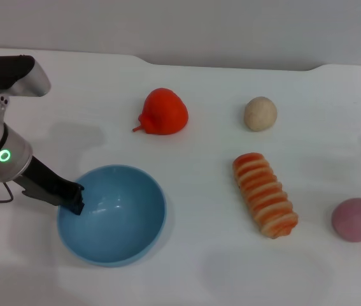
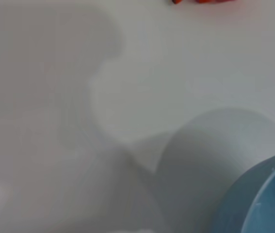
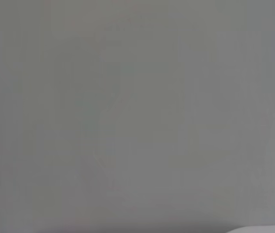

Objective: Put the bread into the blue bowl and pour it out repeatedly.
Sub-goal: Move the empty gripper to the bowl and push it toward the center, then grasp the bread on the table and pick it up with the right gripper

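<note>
Left pincer [image 1: 75, 199] grips the blue bowl's [image 1: 129, 245] rim near the worktop's [image 1: 199, 268] front-left; bread [image 1: 265, 194] lies well apart, rightward.

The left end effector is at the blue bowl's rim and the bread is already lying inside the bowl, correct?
Not quite. The head view shows the bread lying on the table, apart from the blue bowl; the bowl holds nothing. The left end effector is at its rim.

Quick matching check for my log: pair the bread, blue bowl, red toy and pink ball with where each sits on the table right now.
Things:
1. bread
2. blue bowl
3. red toy
4. pink ball

Places:
A. far right, near side
B. at the left gripper, empty
C. far side, behind the bowl
D. right of the bowl, on the table

Pairs: 1-D, 2-B, 3-C, 4-A
</note>
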Robot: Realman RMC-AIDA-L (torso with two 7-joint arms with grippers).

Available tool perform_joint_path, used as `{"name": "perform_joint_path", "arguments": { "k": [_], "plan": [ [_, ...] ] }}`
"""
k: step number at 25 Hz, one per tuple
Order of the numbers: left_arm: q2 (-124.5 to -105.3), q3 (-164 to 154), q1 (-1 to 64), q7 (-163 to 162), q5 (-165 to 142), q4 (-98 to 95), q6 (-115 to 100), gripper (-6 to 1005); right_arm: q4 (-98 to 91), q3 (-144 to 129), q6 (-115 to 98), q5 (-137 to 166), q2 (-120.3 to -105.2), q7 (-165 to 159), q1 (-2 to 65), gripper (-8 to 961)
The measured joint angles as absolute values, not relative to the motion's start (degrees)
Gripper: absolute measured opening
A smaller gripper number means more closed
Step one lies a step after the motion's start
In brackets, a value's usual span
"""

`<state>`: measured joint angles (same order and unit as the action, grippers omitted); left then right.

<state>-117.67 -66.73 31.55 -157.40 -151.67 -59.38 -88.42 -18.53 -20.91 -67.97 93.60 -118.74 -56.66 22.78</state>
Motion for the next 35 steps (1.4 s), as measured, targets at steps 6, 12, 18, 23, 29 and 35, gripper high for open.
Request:
{"name": "perform_joint_path", "arguments": {
  "k": [6, 12, 18, 23, 29, 35],
  "plan": [
    [-117.62, -67.8, 32.3, -156.9, -151.9, -59.2, -88.4, 14, -18.5, -20.9, -68.0, 93.6, -118.74, -56.1, 22.6, 348],
    [-117.76, -67.6, 32.4, -156.8, -150.8, -59.6, -87.6, 0, -18.5, -21.6, -68.4, 93.7, -118.68, -57.2, 22.9, 345],
    [-117.81, -67.6, 30.9, -155.8, -144.0, -59.6, -83.6, -1, -22.2, -27.5, -69.0, 95.2, -118.12, -70.4, 25.2, 342],
    [-117.83, -67.5, 28.9, -155.3, -140.3, -60.6, -81.0, 0, -34.0, -32.6, -69.1, 107.7, -117.65, -95.4, 27.8, 340],
    [-117.86, -67.5, 26.1, -155.3, -137.8, -63.2, -79.1, 0, -40.3, -34.2, -78.7, 129.9, -114.78, -120.5, 35.7, 337],
    [-117.86, -68.0, 25.0, -155.2, -135.7, -63.9, -77.6, 0, -40.8, -38.3, -83.9, 138.5, -114.95, -125.7, 39.9, 334]
  ]
}}
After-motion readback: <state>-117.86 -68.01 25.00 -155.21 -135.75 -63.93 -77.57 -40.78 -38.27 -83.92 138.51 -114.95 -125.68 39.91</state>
